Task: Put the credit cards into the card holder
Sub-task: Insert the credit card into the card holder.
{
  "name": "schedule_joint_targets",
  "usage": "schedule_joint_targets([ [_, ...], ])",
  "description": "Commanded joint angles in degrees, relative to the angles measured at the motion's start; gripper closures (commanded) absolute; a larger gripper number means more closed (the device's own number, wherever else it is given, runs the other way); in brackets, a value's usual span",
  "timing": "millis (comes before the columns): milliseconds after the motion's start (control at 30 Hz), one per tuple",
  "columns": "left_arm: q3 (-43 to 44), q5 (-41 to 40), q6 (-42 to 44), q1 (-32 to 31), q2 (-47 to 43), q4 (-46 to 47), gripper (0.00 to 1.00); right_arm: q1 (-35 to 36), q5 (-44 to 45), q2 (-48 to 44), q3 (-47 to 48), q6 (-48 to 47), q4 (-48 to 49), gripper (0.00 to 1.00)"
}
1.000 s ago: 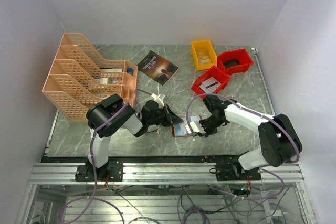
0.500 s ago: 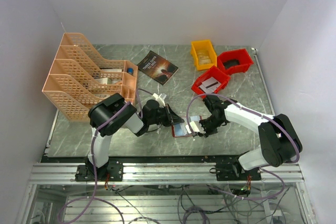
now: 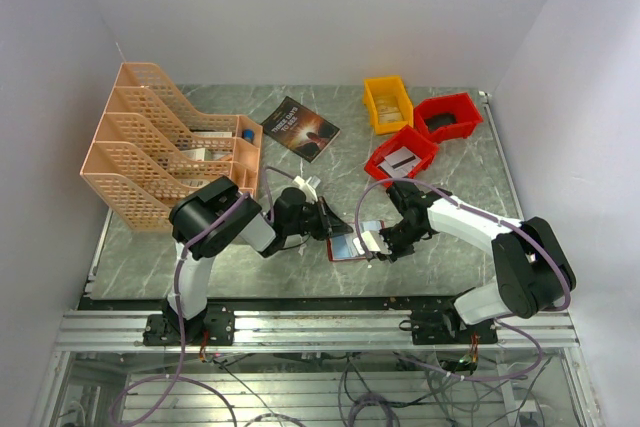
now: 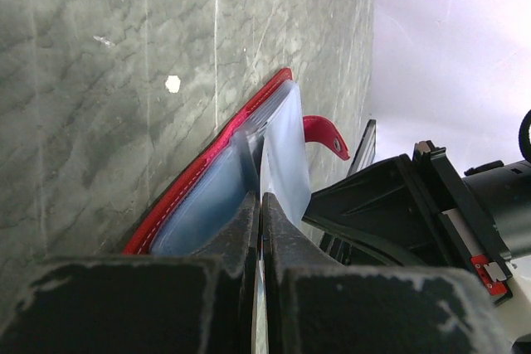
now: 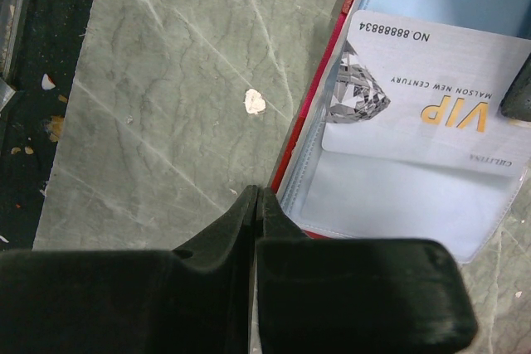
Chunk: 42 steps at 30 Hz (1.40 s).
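Note:
The card holder (image 3: pixel 347 245) lies open on the marble table between my arms, red cover down and pale clear pockets up. It shows in the left wrist view (image 4: pixel 207 173) and the right wrist view (image 5: pixel 398 196). A white VIP credit card (image 5: pixel 415 89) lies over its upper pocket, and also shows in the top view (image 3: pixel 370 240). My left gripper (image 3: pixel 331 226) is shut on a thin pale sheet, apparently that card's end (image 4: pixel 262 196). My right gripper (image 3: pixel 386 245) is shut, with its tips at the holder's red corner (image 5: pixel 258 191). Nothing shows between them.
A peach file rack (image 3: pixel 160 147) stands at the back left. A dark-covered book (image 3: pixel 300 128) lies behind the arms. A yellow bin (image 3: pixel 387 103) and two red bins (image 3: pixel 448 117) (image 3: pixel 402 154) sit at the back right. The table's front edge is just in front of both grippers.
My left wrist has edged slightly to the right, toward the holder. The right arm and the holder have not visibly moved.

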Motion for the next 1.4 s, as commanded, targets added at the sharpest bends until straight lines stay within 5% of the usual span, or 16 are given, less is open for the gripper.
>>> schedule_joint_targets([
  [0,1.31,1.3,2.24,-0.06,1.75,-3.83,0.92,0.2,2.09,1.17,0.17,0.24,0.25,1.0],
  [800,3.13,1.69,3.05,0.55,3.93,-4.99,0.84,0.24,-10.24,-3.86,4.77,-3.64,-8.06,0.94],
  [933,3.2,1.92,3.25,0.56,3.98,-5.16,0.83,2.56,-12.23,-6.71,5.6,6.18,-0.82,0.87],
  [1067,2.9,1.79,3.49,0.51,3.85,-4.99,0.83,8.66,-7.17,-6.59,7.37,17.32,8.26,0.87],
  [1167,2.61,1.71,3.32,0.49,3.92,-4.41,0.82,14.36,-0.45,-2.98,9.65,23.42,12.35,0.98],
  [1367,2.74,1.78,3.14,0.6,4.16,-3.96,0.81,21.03,11.75,4.24,11.38,28.2,17.91,1.0],
])
